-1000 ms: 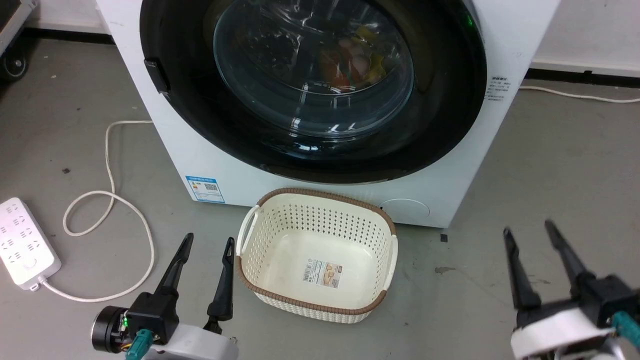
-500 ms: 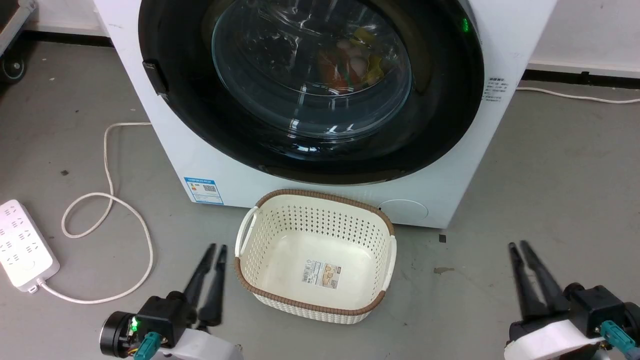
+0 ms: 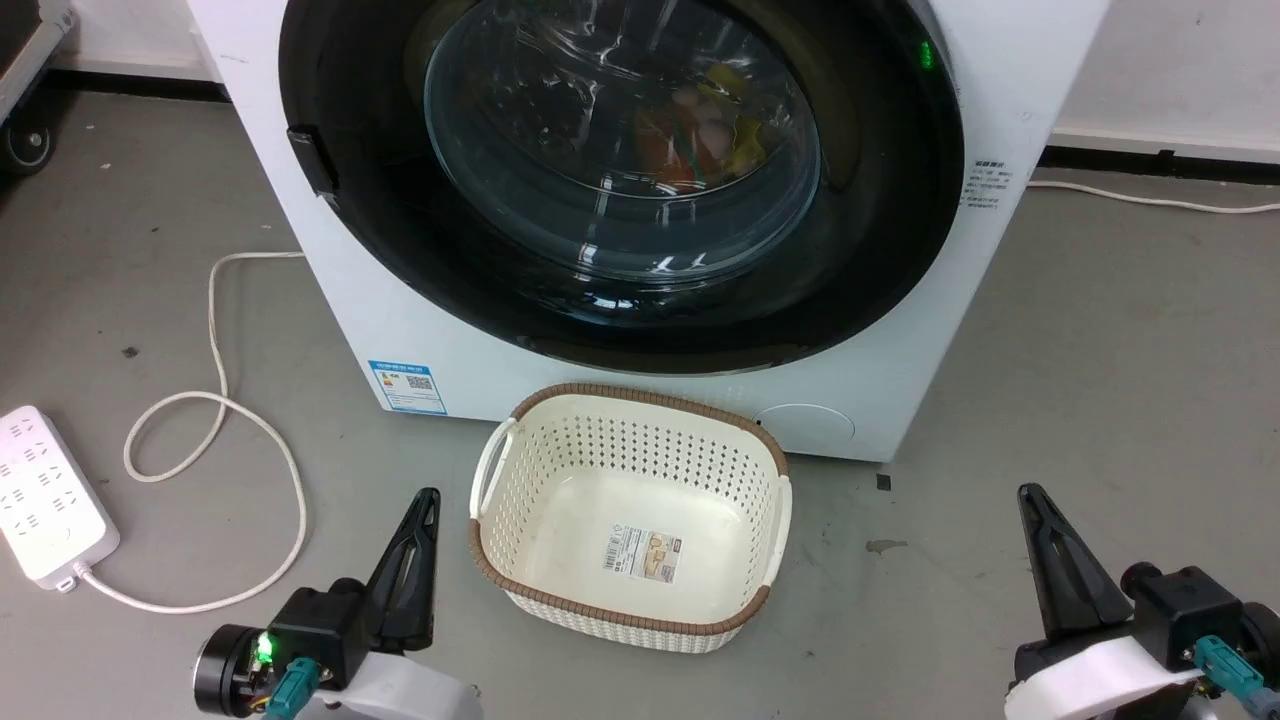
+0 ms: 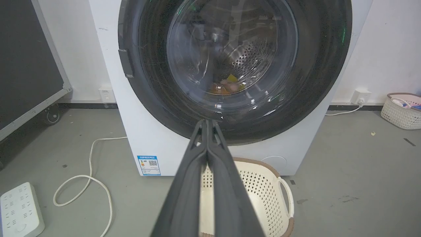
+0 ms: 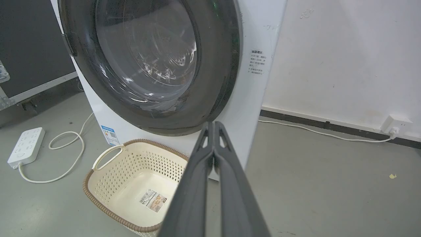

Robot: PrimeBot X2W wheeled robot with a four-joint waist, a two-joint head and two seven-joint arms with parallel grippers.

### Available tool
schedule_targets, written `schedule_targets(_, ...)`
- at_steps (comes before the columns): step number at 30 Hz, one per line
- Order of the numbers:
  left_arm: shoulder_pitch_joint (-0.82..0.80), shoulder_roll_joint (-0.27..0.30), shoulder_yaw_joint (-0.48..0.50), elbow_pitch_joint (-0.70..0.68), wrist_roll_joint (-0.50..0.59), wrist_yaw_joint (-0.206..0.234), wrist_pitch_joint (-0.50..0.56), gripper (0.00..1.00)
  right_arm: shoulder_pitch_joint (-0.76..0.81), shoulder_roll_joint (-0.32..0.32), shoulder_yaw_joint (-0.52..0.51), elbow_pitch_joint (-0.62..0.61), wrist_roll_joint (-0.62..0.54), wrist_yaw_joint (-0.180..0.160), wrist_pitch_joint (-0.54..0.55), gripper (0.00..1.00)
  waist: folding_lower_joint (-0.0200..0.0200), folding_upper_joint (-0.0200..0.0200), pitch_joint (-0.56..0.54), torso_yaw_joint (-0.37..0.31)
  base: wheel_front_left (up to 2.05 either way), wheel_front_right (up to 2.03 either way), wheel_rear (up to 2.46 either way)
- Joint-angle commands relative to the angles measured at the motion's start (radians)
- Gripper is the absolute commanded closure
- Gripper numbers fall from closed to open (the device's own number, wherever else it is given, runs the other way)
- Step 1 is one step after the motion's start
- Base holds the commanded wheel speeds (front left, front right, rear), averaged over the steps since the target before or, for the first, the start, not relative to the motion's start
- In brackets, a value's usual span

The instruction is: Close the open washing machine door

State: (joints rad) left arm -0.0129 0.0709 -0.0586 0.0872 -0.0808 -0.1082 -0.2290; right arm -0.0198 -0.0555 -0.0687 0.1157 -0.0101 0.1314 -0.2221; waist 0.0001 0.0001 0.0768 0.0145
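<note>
Both claws have gone from spread to pinched together, empty: left gripper (image 3: 429,497) near the basket (image 3: 640,393), right gripper (image 3: 1028,492) well apart from it, washing machine door (image 3: 880,210) flush on the washing machine (image 3: 1015,90).

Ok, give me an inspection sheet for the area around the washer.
Surface: grey floor, a few small marks.
Job's things: washing machine, white; its washing machine door looks shut flush, laundry seen through the glass.
Clutter: cream basket before the machine, empty but for a label; second basket by the wall, contents unclear.
Grippers: left gripper and right gripper low over the floor, jaws shut, holding nothing.
Cables: power strip with looped white cable on the left; wall cable to a socket.
Surroundings: white wall, dark wheeled case.
</note>
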Motion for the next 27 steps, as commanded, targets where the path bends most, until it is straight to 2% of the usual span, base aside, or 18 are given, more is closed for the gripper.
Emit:
schedule_targets(1,0.002,-0.002,0.001,-0.006,0.008,0.005,0.004,1.0,0.002,0.001,0.002,-0.008,0.001,0.0,0.003,1.0,0.0,-0.0001,-0.001,0.0,0.0,0.0,0.0)
schedule_targets(27,0.004,-0.006,0.015,-0.025,0.025,0.029,0.057,1.0,0.006,0.002,0.018,-0.033,0.003,0.0,0.055,1.0,-0.0001,-0.0001,-0.019,-0.003,0.0,0.0,0.0)
